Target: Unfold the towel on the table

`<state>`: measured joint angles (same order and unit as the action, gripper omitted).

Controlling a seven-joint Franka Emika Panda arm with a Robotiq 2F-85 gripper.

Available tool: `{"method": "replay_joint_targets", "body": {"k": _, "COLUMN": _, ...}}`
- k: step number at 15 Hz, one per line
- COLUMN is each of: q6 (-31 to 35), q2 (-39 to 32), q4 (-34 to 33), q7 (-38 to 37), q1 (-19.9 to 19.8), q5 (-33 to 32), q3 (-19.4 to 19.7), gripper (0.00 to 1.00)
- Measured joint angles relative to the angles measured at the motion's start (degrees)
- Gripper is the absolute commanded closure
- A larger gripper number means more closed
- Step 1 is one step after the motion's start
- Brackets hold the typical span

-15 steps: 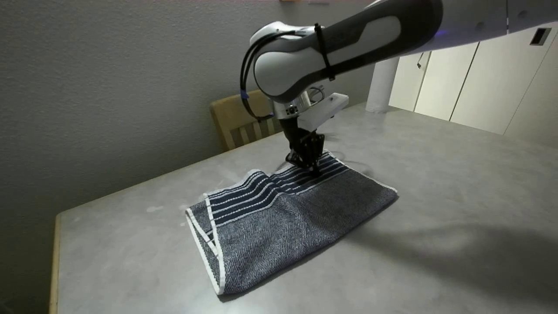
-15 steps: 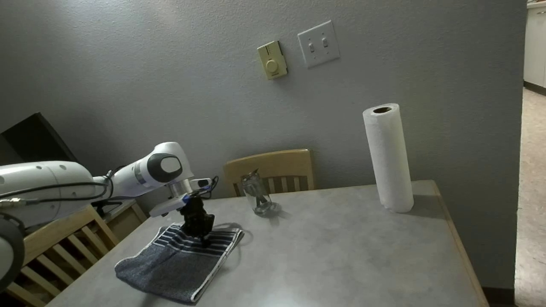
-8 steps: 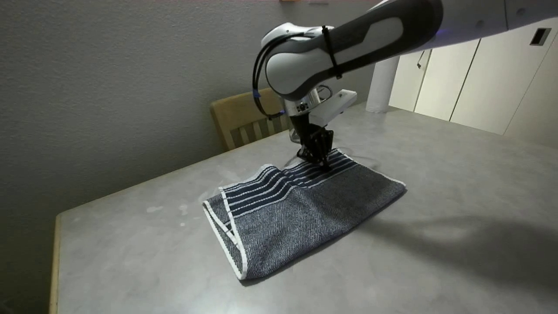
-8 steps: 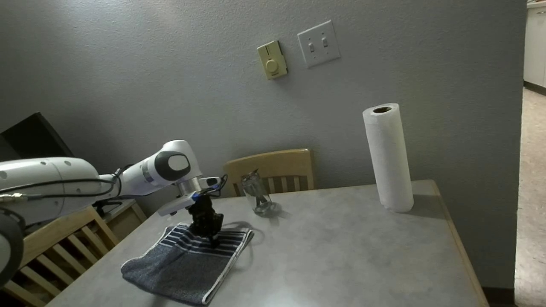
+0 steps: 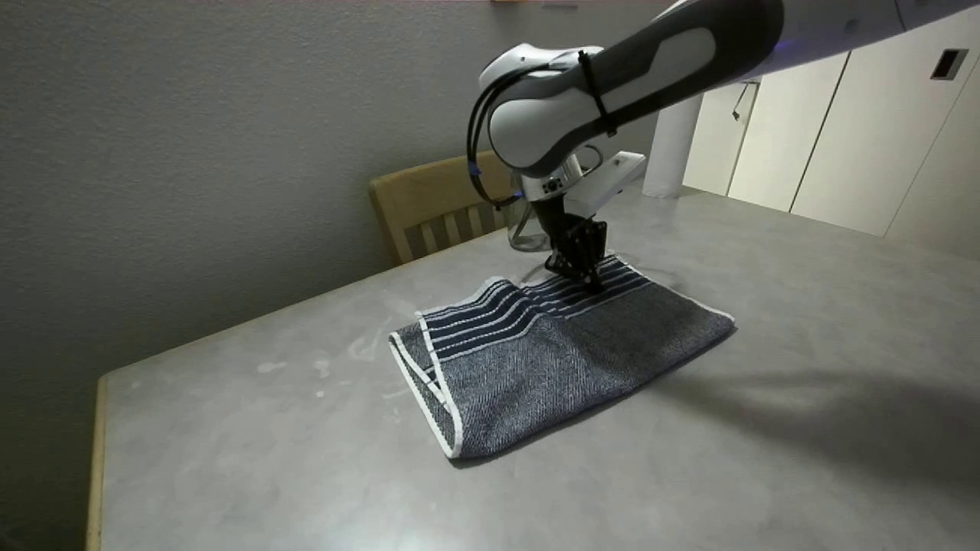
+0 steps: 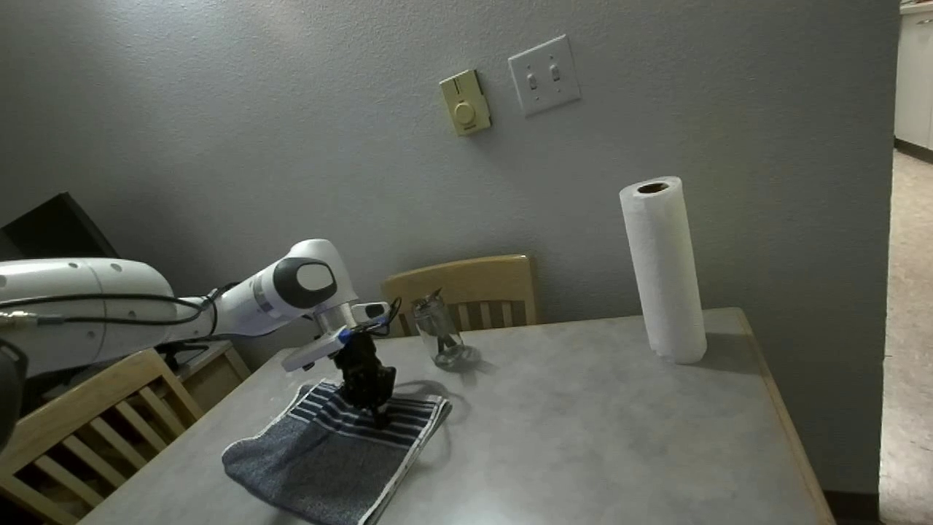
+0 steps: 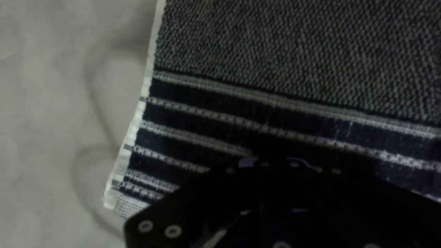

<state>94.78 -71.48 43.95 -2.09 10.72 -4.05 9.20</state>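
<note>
The towel (image 5: 551,375) is dark blue-grey with pale stripes along its far end and a whitish hem. It lies folded over in layers on the light grey table (image 5: 268,444), with a low ridge across the stripes. It also shows in an exterior view (image 6: 328,467) and the wrist view (image 7: 293,51). My gripper (image 5: 592,288) points down onto the striped end, its tips touching the cloth, also in an exterior view (image 6: 379,419). In the wrist view my gripper (image 7: 272,162) looks shut, the tips close together; the cloth between them is hidden in dark.
A clear glass jar (image 6: 441,335) stands at the table's far edge, near a wooden chair (image 6: 466,277). A white paper towel roll (image 6: 663,270) stands farther along that edge. Another wooden chair (image 6: 95,394) is beside the arm.
My gripper has slid across the table, rightward in both exterior views, staying low. The folded towel has slid along with it as one piece, keeping its shape.
</note>
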Motion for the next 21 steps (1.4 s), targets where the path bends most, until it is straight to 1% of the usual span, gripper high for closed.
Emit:
{"method": "replay_joint_targets", "body": {"k": 2, "q6": 2.09, "q2": 1.60, "q4": 2.73, "q7": 0.01, "q1": 0.19, "q5": -0.02, "q3": 0.31, "gripper": 1.00}}
{"method": "replay_joint_targets", "body": {"k": 3, "q6": 3.44, "q2": 2.60, "q4": 4.06, "q7": 0.05, "q1": 0.44, "q5": -0.02, "q3": 0.31, "gripper": 0.85}}
{"method": "replay_joint_targets", "body": {"k": 4, "q6": 4.88, "q2": 3.85, "q4": 5.39, "q7": 0.16, "q1": 0.83, "q5": -0.02, "q3": 0.30, "gripper": 0.73}}
{"method": "replay_joint_targets", "body": {"k": 6, "q6": 7.24, "q2": 7.00, "q4": 8.06, "q7": 0.50, "q1": 2.05, "q5": -0.02, "q3": 0.28, "gripper": 0.61}}
{"method": "replay_joint_targets", "body": {"k": 9, "q6": 9.49, "q2": 12.89, "q4": 12.37, "q7": 1.39, "q1": 4.39, "q5": -0.02, "q3": 0.21, "gripper": 0.38}}
{"method": "replay_joint_targets", "body": {"k": 12, "q6": 9.68, "q2": 18.70, "q4": 16.49, "q7": 1.73, "q1": 6.54, "q5": -0.02, "q3": 0.19, "gripper": 0.18}}
{"method": "replay_joint_targets", "body": {"k": 14, "q6": 9.67, "q2": 21.80, "q4": 18.88, "q7": 1.58, "q1": 7.07, "q5": -0.55, "q3": -0.44, "gripper": 0.05}}
{"method": "replay_joint_targets", "body": {"k": 15, "q6": 9.67, "q2": 23.13, "q4": 19.89, "q7": 1.28, "q1": 6.80, "q5": -1.44, "q3": -1.51, "gripper": 0.01}}
{"method": "replay_joint_targets", "body": {"k": 16, "q6": 9.68, "q2": 24.16, "q4": 20.71, "q7": 0.90, "q1": 6.51, "q5": -1.85, "q3": -2.49, "gripper": 0.16}}
{"method": "replay_joint_targets", "body": {"k": 17, "q6": 9.57, "q2": 24.62, "q4": 20.85, "q7": 0.57, "q1": 6.23, "q5": -2.30, "q3": -3.28, "gripper": 0.07}}
{"method": "replay_joint_targets", "body": {"k": 18, "q6": 9.57, "q2": 24.60, "q4": 20.73, "q7": 0.40, "q1": 6.06, "q5": -2.57, "q3": -3.73, "gripper": 0.01}}
{"method": "replay_joint_targets", "body": {"k": 21, "q6": 9.57, "q2": 24.29, "q4": 20.74, "q7": 0.31, "q1": 5.82, "q5": -2.67, "q3": -4.05, "gripper": 0.00}}
